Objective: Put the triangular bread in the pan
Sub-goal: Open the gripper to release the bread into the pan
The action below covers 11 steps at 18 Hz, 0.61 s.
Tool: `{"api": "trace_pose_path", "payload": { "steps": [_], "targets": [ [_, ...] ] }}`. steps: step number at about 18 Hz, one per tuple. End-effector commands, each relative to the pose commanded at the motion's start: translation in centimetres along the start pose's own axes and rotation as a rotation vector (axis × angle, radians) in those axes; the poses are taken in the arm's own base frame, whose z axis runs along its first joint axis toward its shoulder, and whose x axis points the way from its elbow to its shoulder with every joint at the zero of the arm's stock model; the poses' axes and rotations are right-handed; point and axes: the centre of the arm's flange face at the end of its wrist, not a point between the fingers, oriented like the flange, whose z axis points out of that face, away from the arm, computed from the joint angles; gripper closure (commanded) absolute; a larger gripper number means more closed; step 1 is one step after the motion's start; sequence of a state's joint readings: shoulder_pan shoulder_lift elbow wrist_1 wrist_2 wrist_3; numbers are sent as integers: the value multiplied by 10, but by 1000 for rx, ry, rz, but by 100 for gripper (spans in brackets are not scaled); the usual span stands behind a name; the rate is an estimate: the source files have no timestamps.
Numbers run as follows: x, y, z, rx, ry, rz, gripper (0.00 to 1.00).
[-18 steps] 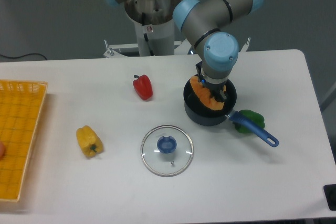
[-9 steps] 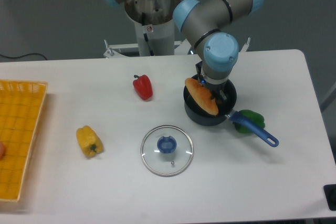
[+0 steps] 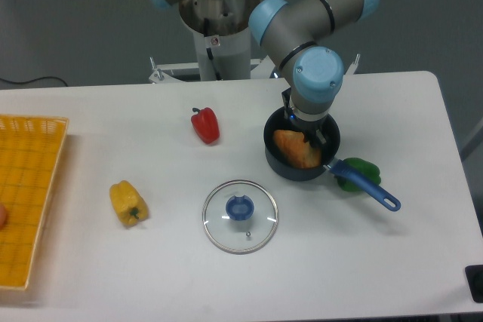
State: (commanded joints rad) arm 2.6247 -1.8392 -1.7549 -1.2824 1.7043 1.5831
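Observation:
The triangular bread (image 3: 295, 149) is golden orange-brown and lies inside the pan (image 3: 281, 164), a deep dark round saucepan right of centre with a bright blue handle (image 3: 371, 191) pointing to the lower right. My gripper (image 3: 309, 135) hangs straight down over the pan, just above and to the right of the bread. Its blue wrist hides most of the fingers. The bread lies loose on the pan's bottom, and the jaws look apart.
A red bell pepper (image 3: 205, 125) stands left of the pan. A yellow bell pepper (image 3: 127, 203) lies at the left. A glass lid with a blue knob (image 3: 240, 216) lies in front. A green pepper (image 3: 359, 169) sits behind the handle. An orange basket (image 3: 26, 194) is at the far left.
The bread was held at the pan's left rim, sticking out above it. It has now dropped down inside the pan. The arm has hardly moved.

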Motion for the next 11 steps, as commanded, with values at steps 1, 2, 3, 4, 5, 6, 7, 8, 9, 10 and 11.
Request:
{"api": "trace_pose_path", "payload": {
  "steps": [1,2,3,4,5,6,7,8,9,10,11],
  "targets": [
    [-1,0,-4,0,-9,-1,20],
    [-3,-1,-9,1,-19,0,7],
    [-4,0,-14,2,-31,-4,0],
    [-4,-1,-19,5,-37,-9,0],
    [-6,-1,-26,8,-51,-20,0],
    [-8,-4,-37,13,-73,-44,0],
    [-10,-11,-49,21,-97,-61,0],
    [-10,-18,-58,37,-114,-73,0],
    [-12,-21,-66,57,-129,-89,0],
    [-12,-23,-72,71,-138,-112,0],
    [-12,-24,-73,77,-140,-129,0]
  ]
}}
